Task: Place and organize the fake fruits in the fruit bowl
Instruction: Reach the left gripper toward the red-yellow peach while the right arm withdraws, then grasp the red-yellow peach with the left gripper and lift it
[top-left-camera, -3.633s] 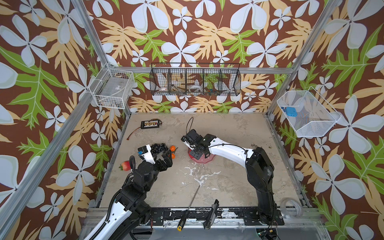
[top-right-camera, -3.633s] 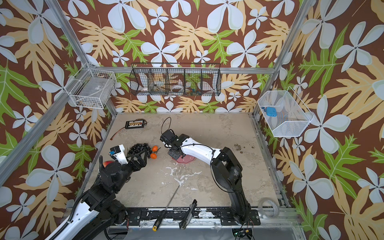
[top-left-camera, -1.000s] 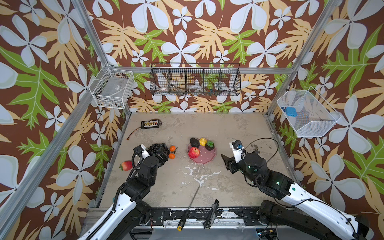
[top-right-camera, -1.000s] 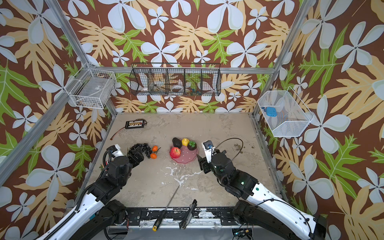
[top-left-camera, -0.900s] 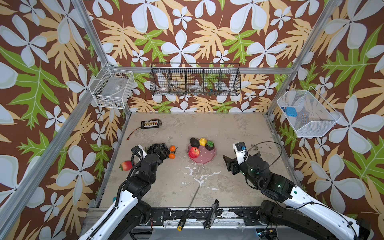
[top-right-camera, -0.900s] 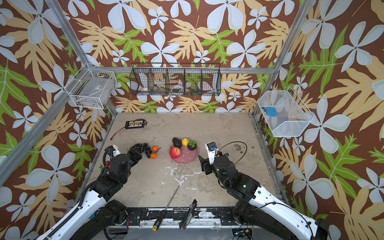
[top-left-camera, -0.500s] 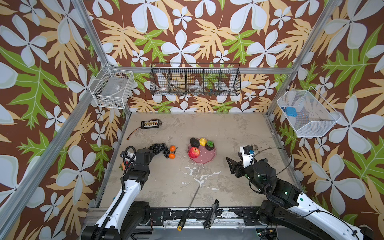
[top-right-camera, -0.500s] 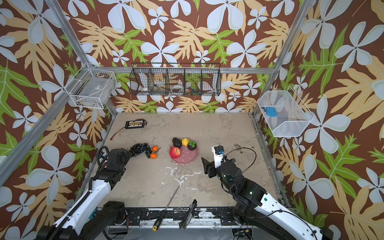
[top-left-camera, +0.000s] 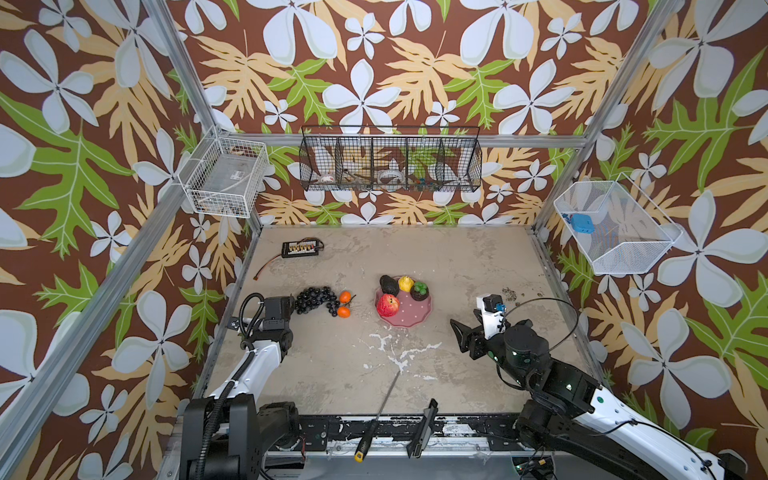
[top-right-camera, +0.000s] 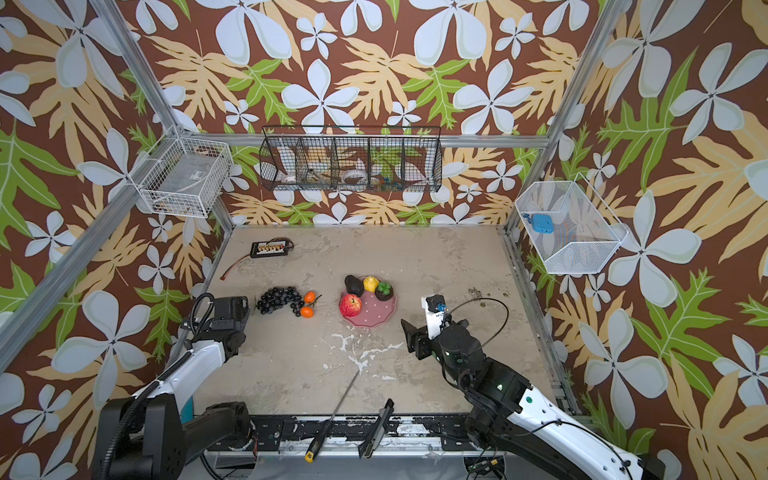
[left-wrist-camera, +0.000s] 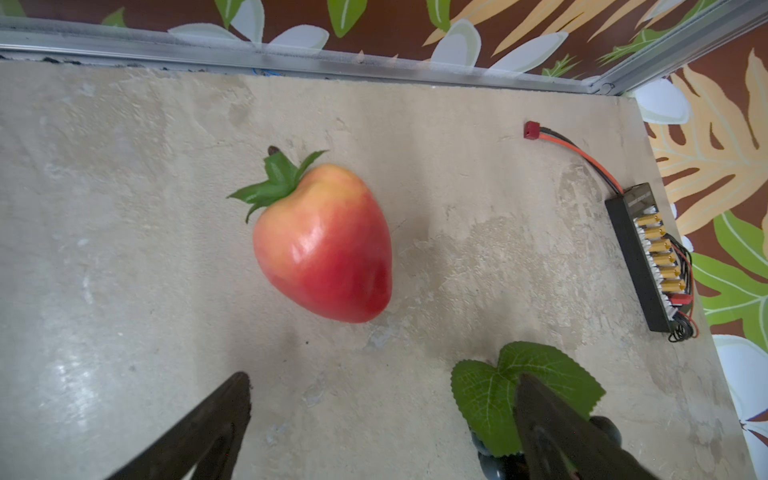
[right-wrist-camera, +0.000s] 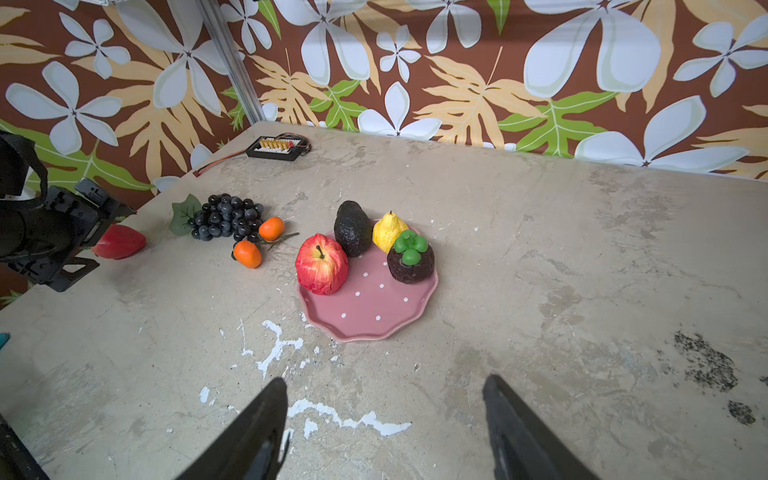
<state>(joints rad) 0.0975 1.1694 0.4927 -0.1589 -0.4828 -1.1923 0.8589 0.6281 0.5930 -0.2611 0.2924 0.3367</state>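
Aiming open jaws at the centre-frame strawberry (left-wrist-camera: 324, 245), left gripper (left-wrist-camera: 382, 376) should advance and close; right gripper (right-wrist-camera: 385, 380) gapes empty.

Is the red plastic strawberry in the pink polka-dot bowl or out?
Out: the red plastic strawberry lies on the tabletop, apart from the pink polka-dot bowl.

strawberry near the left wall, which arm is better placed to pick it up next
Left. The left gripper is open right by the strawberry; the right gripper, also open, sits on the far side of the fruit bowl from it.
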